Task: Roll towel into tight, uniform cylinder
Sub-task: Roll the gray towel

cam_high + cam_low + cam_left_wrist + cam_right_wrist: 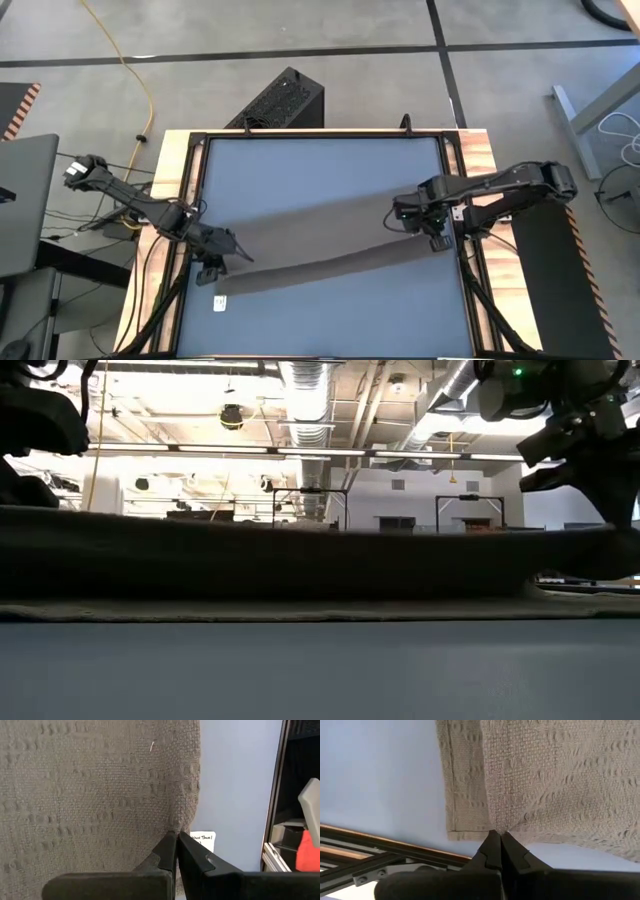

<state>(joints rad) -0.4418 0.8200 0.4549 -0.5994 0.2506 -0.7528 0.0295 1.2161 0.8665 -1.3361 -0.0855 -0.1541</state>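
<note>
The taupe towel (330, 245) lies as a long band across the blue table top (320, 165), its far part raised between the two grippers and its near strip flat on the table. A small white tag (220, 302) lies at its left near corner. My left gripper (222, 252) is shut on the towel's left end. My right gripper (432, 228) is shut on its right end. In the low view the towel (300, 565) stands as a dark raised band. My left gripper pinches the towel's edge (177, 822) near its left end between its two fingers; one layer or several, I cannot tell. The cloth puckers at the fingertips. My right gripper pinches the towel near its right end corner (495, 822) between its two fingers. The cloth gathers in creases at the fingertips, and a hemmed layer (462, 795) lies flat on the table beside it.
A black frame (455, 180) edges the table top on all sides, with wooden boards outside it. A black box (280, 100) stands on the floor beyond the far edge. Cables run on the floor at left.
</note>
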